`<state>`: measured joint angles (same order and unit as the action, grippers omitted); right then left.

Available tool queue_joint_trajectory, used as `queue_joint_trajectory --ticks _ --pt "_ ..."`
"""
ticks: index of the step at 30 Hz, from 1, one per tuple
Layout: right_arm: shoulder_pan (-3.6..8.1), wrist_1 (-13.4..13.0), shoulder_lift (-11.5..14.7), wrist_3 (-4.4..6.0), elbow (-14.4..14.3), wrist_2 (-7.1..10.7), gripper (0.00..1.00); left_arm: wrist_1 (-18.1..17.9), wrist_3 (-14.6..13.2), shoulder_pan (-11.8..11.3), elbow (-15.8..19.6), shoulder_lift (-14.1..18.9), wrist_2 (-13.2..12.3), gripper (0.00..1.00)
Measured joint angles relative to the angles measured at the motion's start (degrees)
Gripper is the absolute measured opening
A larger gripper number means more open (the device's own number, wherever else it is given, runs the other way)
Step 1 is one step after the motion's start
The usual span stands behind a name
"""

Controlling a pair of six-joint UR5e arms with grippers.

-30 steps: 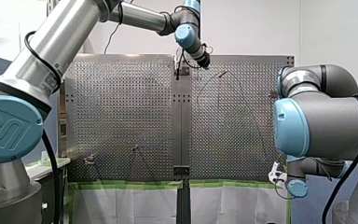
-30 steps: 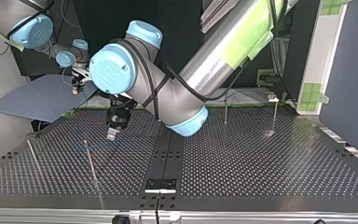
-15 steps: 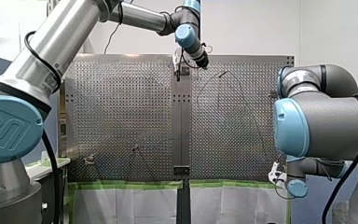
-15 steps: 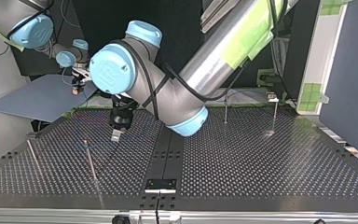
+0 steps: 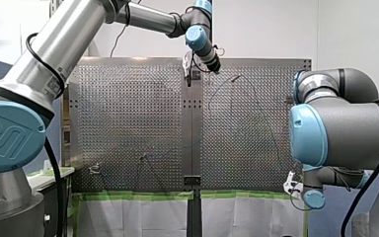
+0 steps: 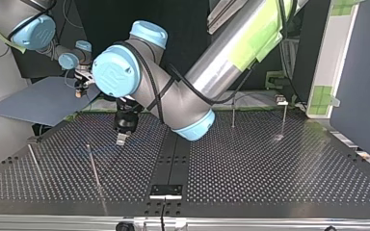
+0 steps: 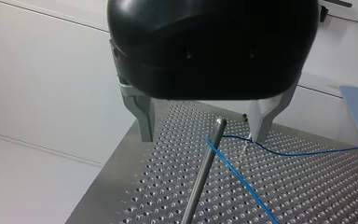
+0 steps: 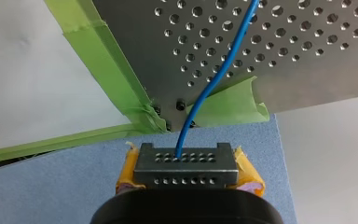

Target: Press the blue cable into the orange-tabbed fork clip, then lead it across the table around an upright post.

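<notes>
**Left gripper open by a post, right gripper holding the cable off the table corner**

Edges/room:
- Top view: left gripper (image 6: 121, 140) hangs high above the table (image 6: 270, 183) at about 10 o'clock from the centre strip, well inside every edge.
- Right gripper (image 8: 186, 163) is off the table, past its taped corner, over a blue mat (image 8: 51, 186). In the top view that is 10 o'clock, beyond the far edge.
- The posts stand in 2 pairs, well apart, with the centre strip between them.

Counts:
- 2 arms, 2 grippers, 1 cable (image 7: 242, 183).
- 4 posts (image 6: 233, 114) in the top view: 2 at 8-9 o'clock, 2 at 1-2 o'clock.

Jaws:
- Left: released, metal fingers (image 7: 145, 119) spread wide. 1 post sits ahead, framed between them, touching neither.
- Right: clenched on the cable, with yellow pads on both sides.

Cable:
- It runs from the right gripper up over the table corner and across the plate.
- It bends against the framed post just under its tip. 1 leg heads off past the finger at 3 o'clock, 1 heads to 5 o'clock.
- I cannot tell whether it wraps the post fully.

Change over the last 1 s:
- Top view: left gripper has crept slightly toward 3 o'clock.
- Right arm and posts are unchanged.
</notes>
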<state>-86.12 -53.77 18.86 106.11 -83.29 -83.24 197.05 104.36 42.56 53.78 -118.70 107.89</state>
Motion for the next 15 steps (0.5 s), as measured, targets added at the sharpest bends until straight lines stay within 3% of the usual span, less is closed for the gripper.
queue_joint_trajectory --ticks 10,15 --pt "-0.14 0.01 0.00 -0.09 0.00 0.00 0.00 0.08 -0.20 0.04 0.19 0.01 0.00 0.98" --pt "-0.16 0.05 0.00 -0.10 0.00 0.00 0.00 0.00 -1.65 0.29 1.66 0.16 0.07 0.98"
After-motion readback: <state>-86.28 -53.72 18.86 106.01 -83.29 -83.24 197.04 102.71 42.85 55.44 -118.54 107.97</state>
